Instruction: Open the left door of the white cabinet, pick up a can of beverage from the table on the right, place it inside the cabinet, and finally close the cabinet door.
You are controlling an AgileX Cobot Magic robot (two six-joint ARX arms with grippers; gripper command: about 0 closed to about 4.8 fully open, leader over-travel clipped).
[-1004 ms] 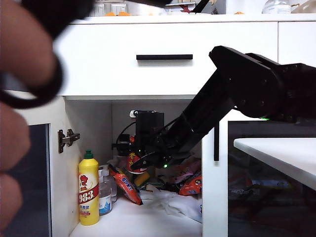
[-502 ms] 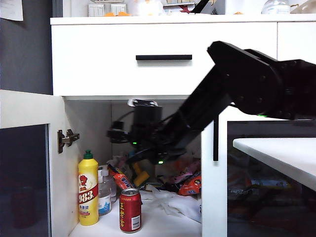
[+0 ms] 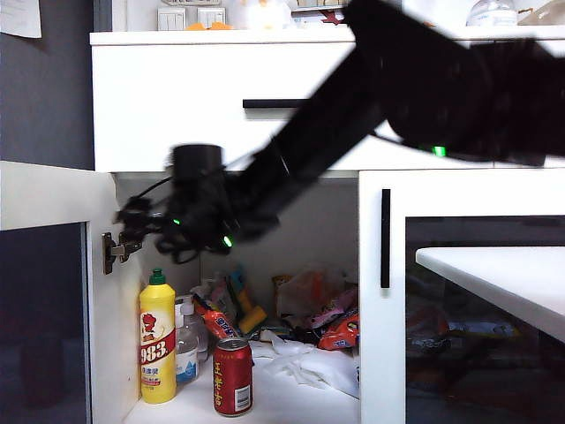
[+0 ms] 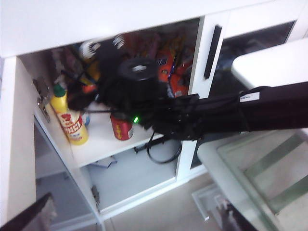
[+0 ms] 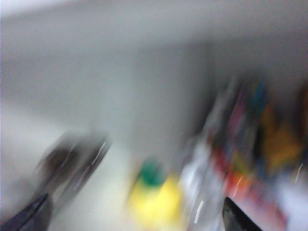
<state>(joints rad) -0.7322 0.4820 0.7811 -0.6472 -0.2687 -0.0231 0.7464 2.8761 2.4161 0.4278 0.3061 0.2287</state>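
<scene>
Exterior view: can of beverage [image 3: 233, 376] upright on the shelf inside the white cabinet [image 3: 291, 106], just beside the yellow bottle [image 3: 158, 339], in front of the snack packets [image 3: 318, 320]. Red body, yellow characters, silver rim; probably a thin-walled tin, rigid while full yet easily dented, smooth and likely slippery, best taken round the middle of its side. Right hand [image 3: 132, 231] blurred, above the can and apart from it, near the hinge [image 3: 118, 249], empty, fingers spread. Left door [image 3: 48, 291] swung wide; stiff panel with dark glass, likely fragile, so best pushed on the white frame or pulled by its handle, not seen here. Bench [image 3: 494, 274] corner at the right. Left wrist view: can [image 4: 121, 127] on the shelf under the dark right arm; left hand [image 4: 139, 219] fully open and empty, well clear of the cabinet. Right wrist view: heavy blur, two dark fingertips [image 5: 235, 217] wide apart, nothing between.
</scene>
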